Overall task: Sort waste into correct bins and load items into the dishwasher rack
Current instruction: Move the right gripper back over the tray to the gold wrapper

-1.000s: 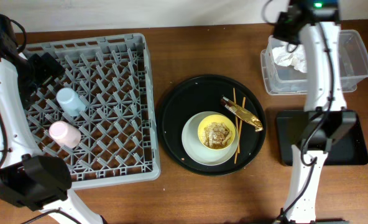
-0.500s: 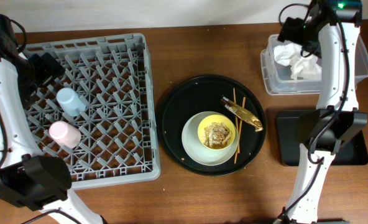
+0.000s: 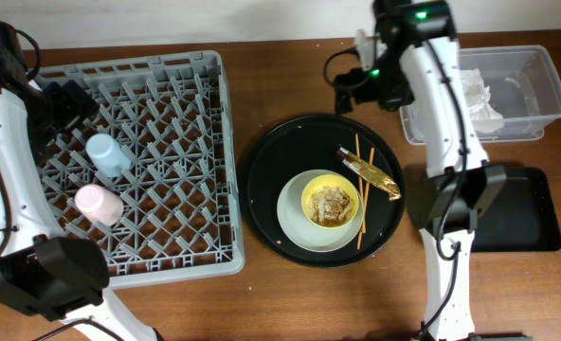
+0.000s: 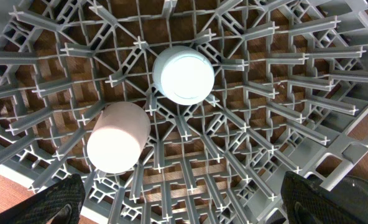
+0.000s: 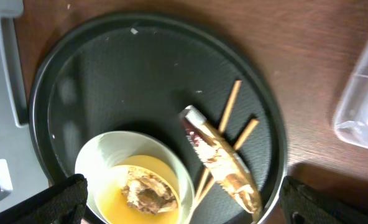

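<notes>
Two cups sit in the grey dishwasher rack (image 3: 167, 189) at far left: the blue cup (image 3: 105, 152) seen end-on among the pegs, the pink cup (image 3: 99, 203) tilted just beside it. Left gripper (image 4: 196, 205) hovers over them, fingers spread wide, holding nothing. Right of the rack is the round black tray (image 3: 271, 161), carrying the pale plate (image 3: 295, 223), with the yellow bowl (image 3: 311, 204) on the plate and brown food scraps (image 3: 331, 206) inside the bowl. Chopsticks (image 3: 359, 152) lie along the bowl's right side, and the gold-brown wrapper (image 3: 370, 173) lies across them. Right gripper (image 5: 190, 205) hangs above that tray, fingers apart and empty. Far right, the clear tub (image 3: 536, 95) holds crumpled white napkins (image 3: 478, 95); below it is the flat black tray (image 3: 527, 218), partly hidden by the arm.
</notes>
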You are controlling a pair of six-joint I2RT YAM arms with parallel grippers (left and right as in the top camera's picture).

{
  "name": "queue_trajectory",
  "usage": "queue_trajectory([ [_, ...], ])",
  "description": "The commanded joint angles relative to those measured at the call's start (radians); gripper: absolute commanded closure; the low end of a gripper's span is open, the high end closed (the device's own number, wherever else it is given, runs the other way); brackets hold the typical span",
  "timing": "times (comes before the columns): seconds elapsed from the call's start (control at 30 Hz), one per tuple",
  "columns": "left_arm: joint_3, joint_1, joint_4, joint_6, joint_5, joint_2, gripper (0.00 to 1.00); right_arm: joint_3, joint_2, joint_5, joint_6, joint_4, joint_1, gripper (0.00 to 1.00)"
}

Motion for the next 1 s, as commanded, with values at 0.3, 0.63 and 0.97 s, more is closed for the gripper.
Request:
queue_trajectory([
  [0.3,0.005,0.004,0.002,0.013,-0.004,-0.008,0.01,-0.122,-0.13,0.159,0.454,-0.006,0.051,0.01],
  [0.63,0.005,0.004,0.002,0.013,-0.004,-0.008,0.01,-0.557,-0.135,0.121,1.09,0.003,-0.013,0.01],
  [0.97,0.005,0.004,0.002,0.013,-0.004,-0.008,0.01,-0.595,-0.135,0.068,1.467,0.053,-0.011,0.01],
])
